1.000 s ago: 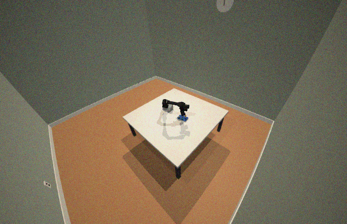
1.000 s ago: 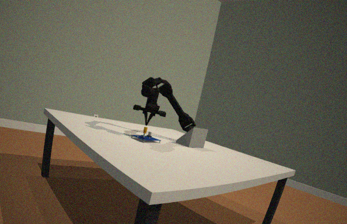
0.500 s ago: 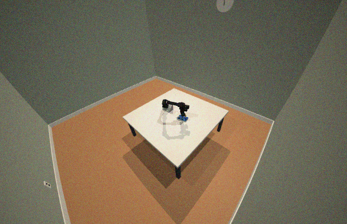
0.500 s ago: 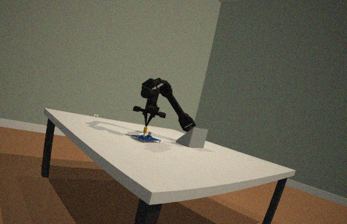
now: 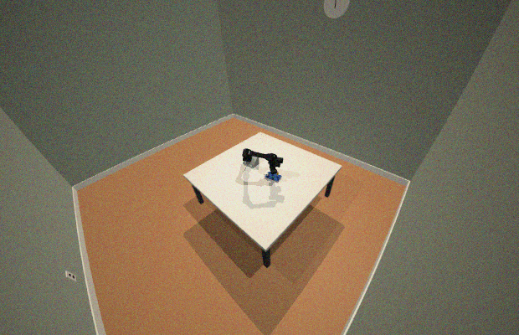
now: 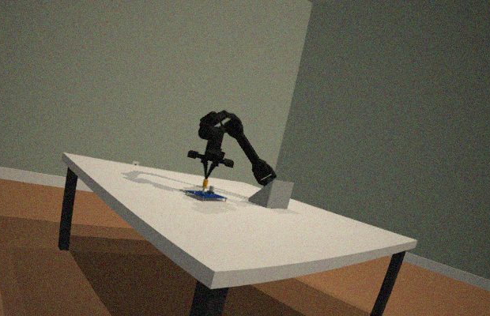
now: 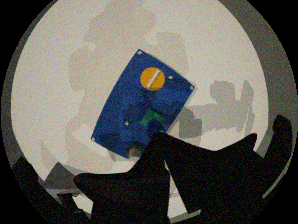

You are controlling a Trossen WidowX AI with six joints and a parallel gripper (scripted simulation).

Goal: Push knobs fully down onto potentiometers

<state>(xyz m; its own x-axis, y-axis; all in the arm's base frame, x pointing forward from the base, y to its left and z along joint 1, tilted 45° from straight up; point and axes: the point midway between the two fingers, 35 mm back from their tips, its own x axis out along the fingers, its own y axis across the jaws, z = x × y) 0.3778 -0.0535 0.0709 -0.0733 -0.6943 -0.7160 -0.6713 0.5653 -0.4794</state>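
Observation:
The blue circuit board (image 5: 278, 178) (image 6: 216, 196) (image 7: 113, 117) stands on short legs on the white table (image 5: 261, 228) (image 6: 292, 237). A yellow knob (image 6: 205, 183) (image 7: 152, 79) with a white line on top stands raised above the board on a pale shaft. A shorter grey knob (image 6: 212, 189) (image 7: 135, 151) is lower, near the board's other end, partly covered by the fingers in the wrist view. My gripper (image 6: 206, 178) (image 7: 158, 137) is shut and empty. Its tips appear just above the yellow knob in the exterior view; the wrist view shows them apart from that knob, over the board's lower edge.
A small green part (image 7: 151, 118) lies on the board between the knobs. The arm's grey wedge-shaped base (image 6: 280, 194) stands beside the board on the table. Shadows of the arm fall across the table and board.

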